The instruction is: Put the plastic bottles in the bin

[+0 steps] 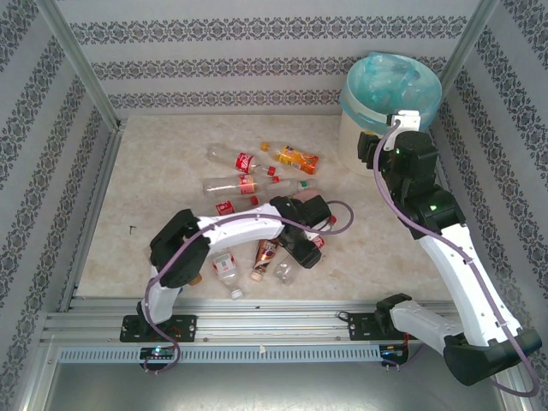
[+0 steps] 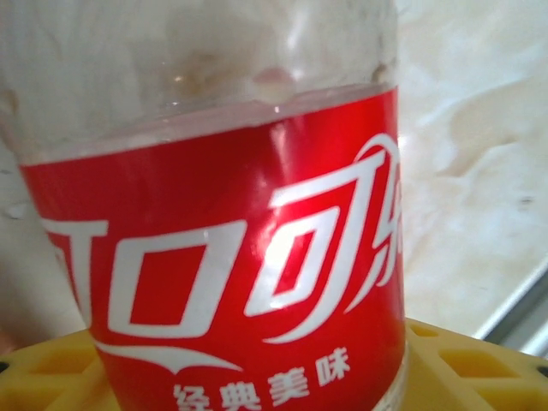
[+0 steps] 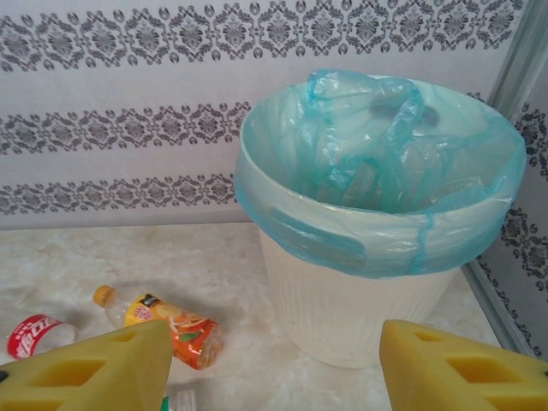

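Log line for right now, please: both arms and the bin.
left jaws: red-label bottle between them, grip unconfirmed | right jaws: open, empty, facing bin | table: several loose bottles

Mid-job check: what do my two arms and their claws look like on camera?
The left arm and right arm have white links and black joints, each trailed by a purple cable. Small green lights glow on the right arm's joints. The right claw has yellow wedge-shaped fingers with square recesses.
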Robot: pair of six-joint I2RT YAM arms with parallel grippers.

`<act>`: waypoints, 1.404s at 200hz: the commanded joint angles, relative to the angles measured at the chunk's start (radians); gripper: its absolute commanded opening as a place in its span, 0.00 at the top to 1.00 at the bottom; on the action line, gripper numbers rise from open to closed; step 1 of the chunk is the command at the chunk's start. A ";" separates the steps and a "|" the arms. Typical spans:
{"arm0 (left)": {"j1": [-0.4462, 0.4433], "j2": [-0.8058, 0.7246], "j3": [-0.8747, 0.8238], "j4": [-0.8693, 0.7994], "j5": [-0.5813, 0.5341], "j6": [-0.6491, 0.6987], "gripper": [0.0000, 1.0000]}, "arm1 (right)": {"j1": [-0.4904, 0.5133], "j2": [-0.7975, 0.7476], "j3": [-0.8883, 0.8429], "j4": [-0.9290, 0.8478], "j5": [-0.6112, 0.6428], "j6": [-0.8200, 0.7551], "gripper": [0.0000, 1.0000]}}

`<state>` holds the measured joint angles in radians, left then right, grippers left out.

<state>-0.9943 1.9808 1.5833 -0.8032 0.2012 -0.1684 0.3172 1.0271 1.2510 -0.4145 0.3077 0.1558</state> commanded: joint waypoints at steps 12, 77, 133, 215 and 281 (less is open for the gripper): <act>0.040 -0.208 0.052 0.016 -0.022 0.047 0.37 | 0.010 -0.022 0.050 0.047 -0.168 0.023 0.35; 0.179 -0.531 -0.194 0.348 -0.099 0.156 0.39 | 0.077 0.049 0.094 0.200 -0.609 0.033 0.36; 0.190 -0.682 -0.371 0.552 -0.157 0.204 0.40 | 0.203 0.121 0.076 0.269 -0.807 -0.057 0.36; 0.191 -0.800 -0.493 0.673 -0.250 0.246 0.42 | 0.309 0.173 0.114 0.233 -0.916 -0.146 0.37; 0.191 -0.843 -0.553 0.738 -0.273 0.260 0.43 | 0.327 0.216 0.152 0.238 -0.975 -0.161 0.37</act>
<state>-0.8097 1.1625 1.0481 -0.1425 -0.0502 0.0681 0.6331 1.2213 1.3647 -0.1963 -0.6117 0.0170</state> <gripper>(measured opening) 0.577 0.632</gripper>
